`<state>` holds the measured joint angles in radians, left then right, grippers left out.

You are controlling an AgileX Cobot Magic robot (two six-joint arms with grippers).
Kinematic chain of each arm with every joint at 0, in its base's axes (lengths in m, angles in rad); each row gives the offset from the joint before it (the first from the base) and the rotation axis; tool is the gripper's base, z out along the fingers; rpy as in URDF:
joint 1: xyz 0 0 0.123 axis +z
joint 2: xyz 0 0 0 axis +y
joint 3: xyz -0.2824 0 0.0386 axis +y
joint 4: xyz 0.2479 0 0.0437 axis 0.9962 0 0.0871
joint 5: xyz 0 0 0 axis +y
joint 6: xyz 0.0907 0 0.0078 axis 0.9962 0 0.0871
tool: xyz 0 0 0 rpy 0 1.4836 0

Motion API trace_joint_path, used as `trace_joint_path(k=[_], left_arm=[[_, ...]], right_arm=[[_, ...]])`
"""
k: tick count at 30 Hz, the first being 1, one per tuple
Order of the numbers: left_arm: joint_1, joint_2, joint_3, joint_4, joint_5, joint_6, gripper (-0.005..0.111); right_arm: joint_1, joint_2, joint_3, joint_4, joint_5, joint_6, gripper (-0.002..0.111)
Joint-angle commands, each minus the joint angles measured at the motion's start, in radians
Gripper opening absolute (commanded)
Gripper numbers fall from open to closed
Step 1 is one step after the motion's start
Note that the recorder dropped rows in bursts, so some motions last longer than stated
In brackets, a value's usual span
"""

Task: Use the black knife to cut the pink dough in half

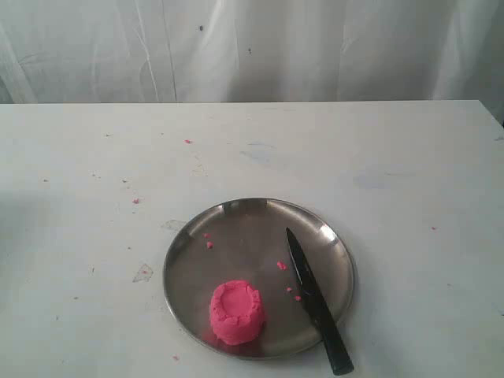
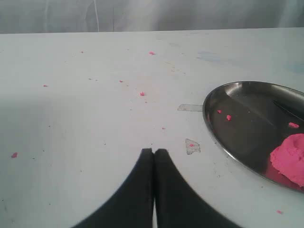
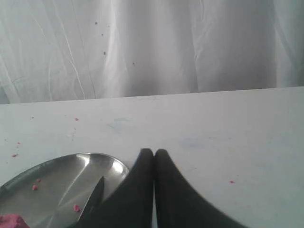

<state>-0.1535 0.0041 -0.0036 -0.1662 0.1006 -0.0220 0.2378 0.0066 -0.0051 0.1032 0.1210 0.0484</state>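
The black knife (image 1: 317, 302) lies nearest the camera in the exterior view, its handle sticking out over the near rim of the steel plate (image 1: 189, 250) and onto the white desk (image 1: 409, 205). The pointed blade runs back across the right part of the plate, tip toward the far side. Left of the blade, well inside the plate near its front edge, sits the pink dough (image 1: 235, 312), a single round lump with a dimpled top, uncut. It is close to the knife but not touching it. A few pink crumbs (image 1: 281, 265) lie on the plate between the two, and more are scattered on the desk to the left and behind.

Neither arm shows in the exterior view. In the left wrist view the left claw (image 2: 154, 151) has its two black fingers pressed together, gripping nothing, above bare desk beside the plate's rim. In the right wrist view the right claw (image 3: 154, 151) is likewise closed and empty, with the knife blade and plate edge visible beside it. A white curtain (image 1: 252, 47) hangs behind the desk.
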Motion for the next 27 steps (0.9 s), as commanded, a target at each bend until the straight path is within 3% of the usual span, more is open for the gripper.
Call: trace_joint_path(k=[1, 5, 19, 24, 27], left_arm=[[0.003, -0.004, 0.004, -0.004, -0.003, -0.001, 0.0], [0.003, -0.004, 0.004, -0.004, -0.003, -0.001, 0.0], [0.003, -0.004, 0.004, -0.004, -0.003, -0.001, 0.0], [0.003, -0.004, 0.004, -0.004, -0.003, -0.001, 0.0], [0.003, -0.004, 0.004, -0.004, -0.003, -0.001, 0.0]], right_arm=[[-0.007, -0.007, 0.005, 0.002, -0.085, 0.055, 0.0], [-0.007, -0.007, 0.005, 0.038, -0.267, 0.265, 0.0], [-0.007, -0.007, 0.005, 0.038, -0.659, 0.489, 0.0], [-0.007, -0.007, -0.06, 0.055, -0.686, 0.498, 0.0], [-0.007, -0.007, -0.167, -0.069, -0.611, 0.508, 0.0]])
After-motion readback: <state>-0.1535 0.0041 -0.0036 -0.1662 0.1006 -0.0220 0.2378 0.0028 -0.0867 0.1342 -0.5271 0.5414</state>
